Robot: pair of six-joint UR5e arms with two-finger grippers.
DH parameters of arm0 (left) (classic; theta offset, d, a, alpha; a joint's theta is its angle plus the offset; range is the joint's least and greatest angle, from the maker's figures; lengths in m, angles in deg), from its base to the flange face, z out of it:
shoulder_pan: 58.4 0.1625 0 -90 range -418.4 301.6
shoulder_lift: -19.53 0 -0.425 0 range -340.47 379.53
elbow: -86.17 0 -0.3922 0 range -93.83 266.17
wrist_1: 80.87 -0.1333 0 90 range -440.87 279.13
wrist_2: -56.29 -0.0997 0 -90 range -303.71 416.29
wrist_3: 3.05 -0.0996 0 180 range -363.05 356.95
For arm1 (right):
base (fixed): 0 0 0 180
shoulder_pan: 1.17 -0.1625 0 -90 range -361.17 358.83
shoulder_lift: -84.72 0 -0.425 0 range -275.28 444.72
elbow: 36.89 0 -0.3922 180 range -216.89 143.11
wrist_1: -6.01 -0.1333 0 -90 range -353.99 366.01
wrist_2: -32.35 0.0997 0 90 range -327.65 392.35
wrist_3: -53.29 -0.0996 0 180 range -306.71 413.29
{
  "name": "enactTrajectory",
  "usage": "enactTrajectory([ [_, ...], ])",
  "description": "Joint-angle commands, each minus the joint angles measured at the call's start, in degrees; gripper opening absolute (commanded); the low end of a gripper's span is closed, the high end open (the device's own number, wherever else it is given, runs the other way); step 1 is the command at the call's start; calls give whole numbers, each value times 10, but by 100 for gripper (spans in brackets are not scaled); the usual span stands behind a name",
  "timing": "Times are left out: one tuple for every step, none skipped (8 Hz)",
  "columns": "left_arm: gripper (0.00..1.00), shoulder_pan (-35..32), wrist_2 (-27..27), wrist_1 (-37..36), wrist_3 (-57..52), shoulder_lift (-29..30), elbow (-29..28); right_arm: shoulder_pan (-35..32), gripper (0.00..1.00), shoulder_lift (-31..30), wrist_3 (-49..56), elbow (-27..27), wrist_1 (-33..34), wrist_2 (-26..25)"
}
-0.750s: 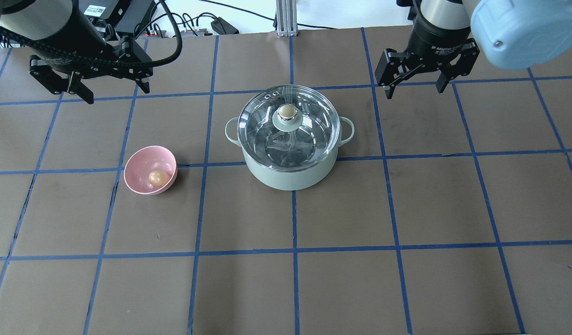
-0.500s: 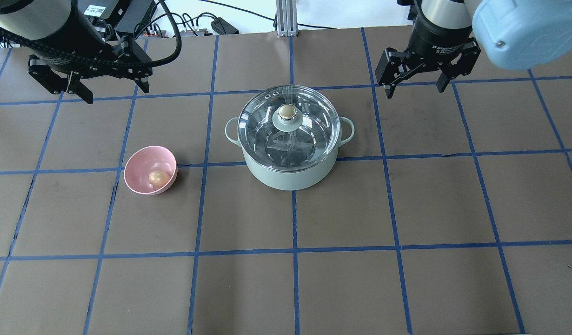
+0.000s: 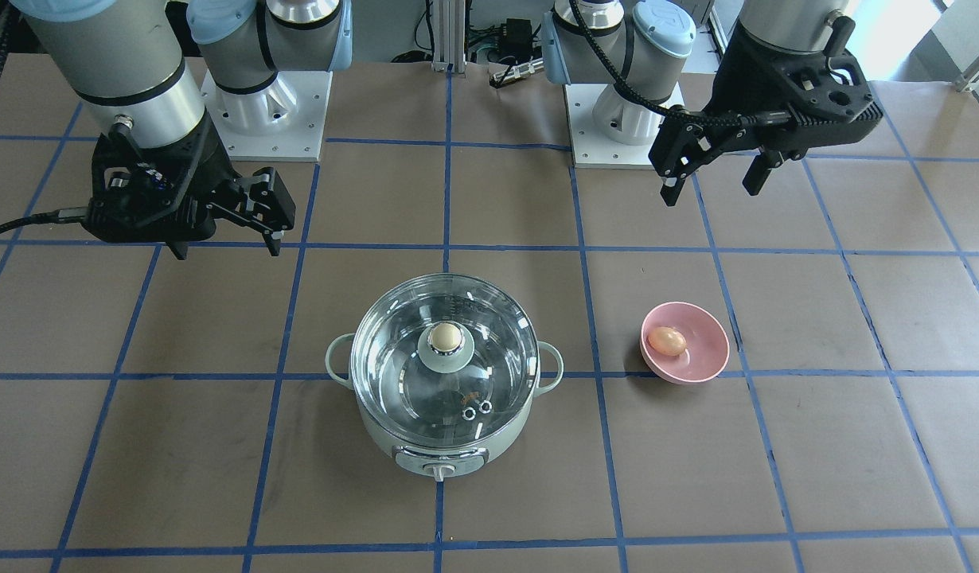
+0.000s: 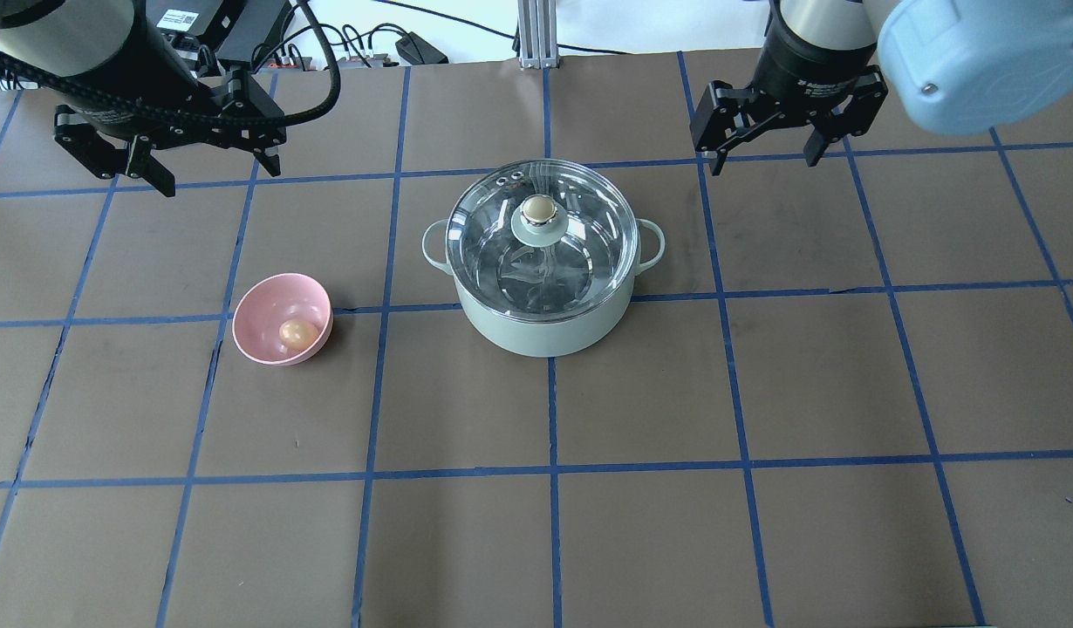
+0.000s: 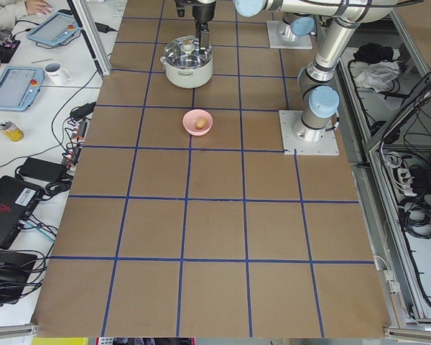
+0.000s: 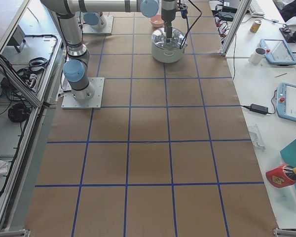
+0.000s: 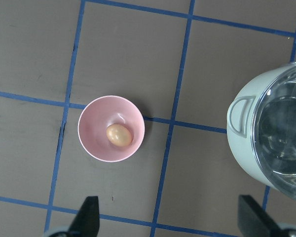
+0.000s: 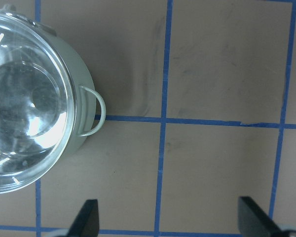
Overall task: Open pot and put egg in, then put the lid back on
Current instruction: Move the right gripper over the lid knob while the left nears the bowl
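Plainly, the first move turns on the lid [image 4: 580, 253], which sits shut on the pot [image 4: 545, 327] just above the middle of the overhead view, its beige knob [image 4: 539, 209] at the centre of the glass. The right gripper [image 4: 763, 161] hangs in the upper right of that frame, jaws spread wide and holding nothing. From it the knob lies down and to the left, well apart. The left gripper [image 4: 221, 177], in the upper left, is likewise spread and empty, and stands farther from the knob, so the right arm looks the better placed to lift the lid. The knob is round and so sets no grasp direction.

In the right wrist view the pot fills only the left edge, so the claw is not yet over the knob.

The egg [image 4: 297, 332] rests in the pink bowl [image 4: 270, 301], left of the pot and apart from it, below and a little right of the left gripper. In the left wrist view its long axis runs roughly across the frame.
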Motion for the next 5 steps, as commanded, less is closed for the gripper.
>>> enactTrajectory([
  [100,8,1,0,9,2,31,-60,100,37,-100,-16,52,20],
  [100,10,2,-7,40,4,47,-86,100,60,-147,-24,70,21],
  [100,16,-1,-2,119,6,55,-110,100,81,-181,-28,91,23],
  [100,17,-1,-1,173,9,56,-135,100,105,-212,-28,123,23],
  [100,17,-1,0,209,11,63,-156,100,132,-245,-29,150,22],
])
